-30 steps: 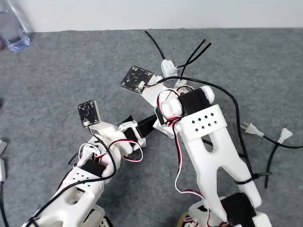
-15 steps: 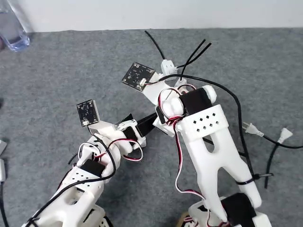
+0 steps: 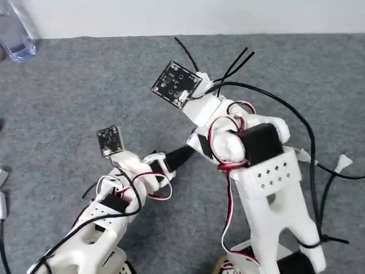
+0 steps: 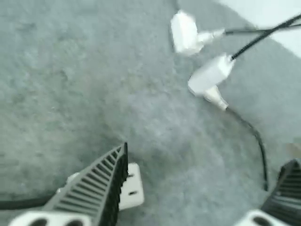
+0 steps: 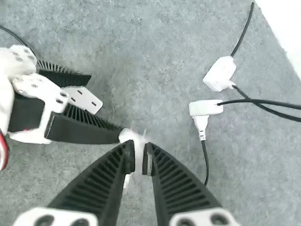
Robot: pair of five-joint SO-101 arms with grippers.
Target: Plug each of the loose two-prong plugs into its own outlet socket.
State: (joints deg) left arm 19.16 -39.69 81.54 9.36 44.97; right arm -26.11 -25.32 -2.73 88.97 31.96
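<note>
- Your left gripper (image 4: pixel 207 157) has its jaws released and spread wide, with nothing pinched between them.
- A small flat white piece (image 4: pixel 130 186) lies on the grey worktop (image 3: pixel 68 85) inside that spread, just beside one black jaw. You cannot tell from these views whether it is a plug or a socket.
- Your right gripper (image 5: pixel 138 149) has its jaws drawn together to a thin slit. They sit low in the right wrist view, tips just beside the tip of one left jaw.
- A blurred white bit (image 5: pixel 130 136) sits right at those meeting tips. Your right jaws pinch it.
- Two white connectors lie near each other on the worktop, at the upper right of both wrist views. Both are well apart from both sets of jaws.
- The blocky connector (image 5: pixel 219 74) has one black cord running toward the top edge.
- The second connector (image 5: pixel 205 109) has a black cord leaving to the right and a stub with a cord trailing downward. Whether it is already mated, you cannot tell.
- In the high view, a loose white plug (image 3: pixel 342 163) on a black cord lies at the right edge, beyond your right arm (image 3: pixel 268 171).
- Your left arm (image 3: pixel 102 222) comes in from the lower left, and its black jaw points toward the middle of the frame, under the right arm.
- A clear bottle (image 3: pixel 14 34) stands in the upper left corner.
</note>
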